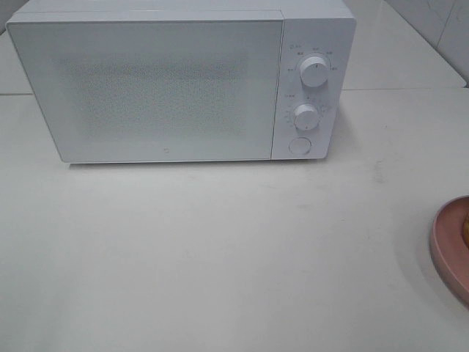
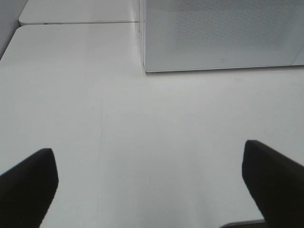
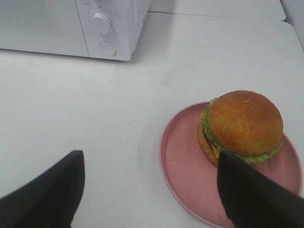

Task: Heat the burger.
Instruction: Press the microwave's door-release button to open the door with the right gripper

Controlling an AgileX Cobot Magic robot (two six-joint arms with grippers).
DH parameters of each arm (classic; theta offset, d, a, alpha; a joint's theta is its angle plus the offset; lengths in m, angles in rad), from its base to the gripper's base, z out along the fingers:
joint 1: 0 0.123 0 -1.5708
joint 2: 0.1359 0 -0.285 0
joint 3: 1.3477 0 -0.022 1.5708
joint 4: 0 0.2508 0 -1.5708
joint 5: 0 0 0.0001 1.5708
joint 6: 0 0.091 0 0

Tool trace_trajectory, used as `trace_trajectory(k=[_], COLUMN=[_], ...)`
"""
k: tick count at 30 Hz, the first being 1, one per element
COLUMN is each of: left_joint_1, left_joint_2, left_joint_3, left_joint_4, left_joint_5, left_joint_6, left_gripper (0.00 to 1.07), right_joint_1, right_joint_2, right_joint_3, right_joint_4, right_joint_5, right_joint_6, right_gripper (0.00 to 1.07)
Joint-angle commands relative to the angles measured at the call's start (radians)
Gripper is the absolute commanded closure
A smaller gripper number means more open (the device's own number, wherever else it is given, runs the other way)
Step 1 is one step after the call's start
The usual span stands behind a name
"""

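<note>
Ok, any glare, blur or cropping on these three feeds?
Exterior high: soft, washed-out, plate cropped at the edge. Left wrist: even light, left claw just dark blur. Right wrist: burger sharp, no glare, right claw out of focus.

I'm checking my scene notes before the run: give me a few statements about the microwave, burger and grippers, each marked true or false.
1. The microwave door is shut. True.
2. The burger sits inside the microwave. False: it sits on the pink plate, outside on the table.
3. The right gripper clamps the burger. False: its jaws stand open, nothing held.
4. The left gripper is open and empty. True.
</note>
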Motion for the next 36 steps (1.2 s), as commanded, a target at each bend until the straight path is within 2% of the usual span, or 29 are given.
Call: trace_trajectory(k=[1,20,24,36], left_joint_1=[-0.003,-0.003,-0.003,-0.003], left_joint_2=[-0.023,-0.023,-0.023,-0.023], left_joint_3=[0.001,0.001,0.001,0.001], left_joint_4=[-0.007,-0.007,-0.007,-0.007], left_joint_5=[-0.009,-0.009,-0.009,-0.009], left_joint_6=[0.000,0.000,0.000,0.001], left_gripper=[0.09,0.09,0.09,0.09], right_joint_1=[-0.006,-0.006,-0.006,-0.006], right_joint_2=[-0.029,-0.025,0.027,0.213], right_joint_3=[0.002,-0.006,-0.037,-0.039], right_joint_4=[0.002,0.002,0.002,0.003], right_joint_5=[-0.011,-0.018,-0.043,-0.177], right_joint_6=[-0.007,-0.007,0.015,0.015], right_gripper=[0.32,0.32,0.32,0.32])
